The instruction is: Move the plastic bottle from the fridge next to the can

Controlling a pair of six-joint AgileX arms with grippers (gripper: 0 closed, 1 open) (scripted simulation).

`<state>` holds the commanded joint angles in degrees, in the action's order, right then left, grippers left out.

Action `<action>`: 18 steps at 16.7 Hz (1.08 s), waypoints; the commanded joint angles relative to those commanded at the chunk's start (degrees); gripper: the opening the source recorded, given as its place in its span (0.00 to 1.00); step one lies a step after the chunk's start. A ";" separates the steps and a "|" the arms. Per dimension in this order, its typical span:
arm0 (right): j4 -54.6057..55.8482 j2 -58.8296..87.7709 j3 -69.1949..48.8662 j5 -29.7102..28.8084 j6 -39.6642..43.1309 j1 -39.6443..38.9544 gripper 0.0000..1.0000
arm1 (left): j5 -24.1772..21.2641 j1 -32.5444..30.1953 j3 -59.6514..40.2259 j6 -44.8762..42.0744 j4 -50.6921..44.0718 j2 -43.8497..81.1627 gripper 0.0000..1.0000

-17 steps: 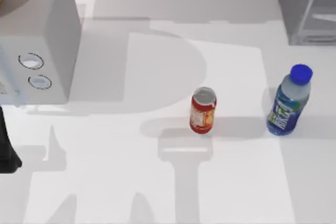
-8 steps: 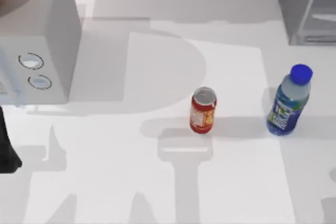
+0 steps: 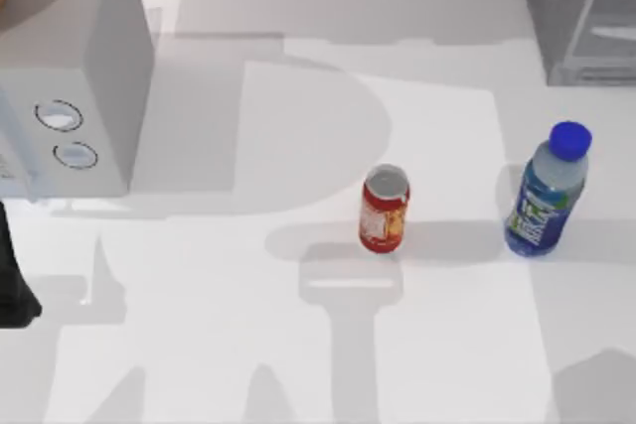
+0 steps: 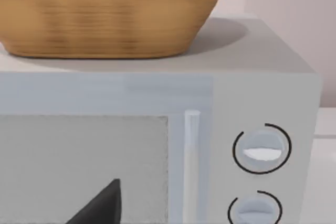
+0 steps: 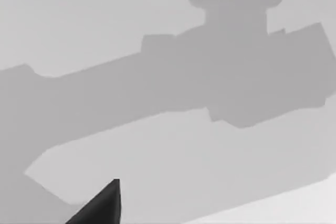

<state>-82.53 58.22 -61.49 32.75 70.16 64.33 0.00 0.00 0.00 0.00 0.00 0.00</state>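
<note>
The plastic bottle [image 3: 546,192], clear bluish with a blue cap, stands upright on the white table at the right. The red can [image 3: 384,209] stands upright near the middle, well to the bottle's left and apart from it. The grey fridge [image 3: 581,17] sits at the far right corner, behind the bottle. My left arm [image 3: 12,280] is parked at the table's left edge; a dark part of my left gripper [image 4: 100,207] faces the white box. A dark part of my right gripper [image 5: 100,205] hangs over bare table crossed by arm shadows.
A white box with two round dials [image 3: 70,96] stands at the far left, with a woven basket [image 4: 105,14] on top of it. Open table [image 3: 248,305] lies between the box and the can and in front of both.
A soft shadow has spread onto the table's near right corner in the top view. The bottle, the can and the left arm have not moved.
</note>
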 joint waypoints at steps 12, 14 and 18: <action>0.56 44.32 -13.62 21.83 43.08 38.99 1.00 | 0.00 0.00 0.00 0.00 0.00 0.00 1.00; 0.57 44.79 -13.77 22.09 43.55 39.43 1.00 | 0.00 0.00 0.00 0.00 0.00 0.00 1.00; 0.66 44.65 -13.58 22.00 43.40 39.20 1.00 | 0.00 0.00 0.00 0.00 0.00 0.00 1.00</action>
<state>-81.88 102.87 -75.07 54.75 113.56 103.53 0.00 0.00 0.00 0.00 0.00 0.00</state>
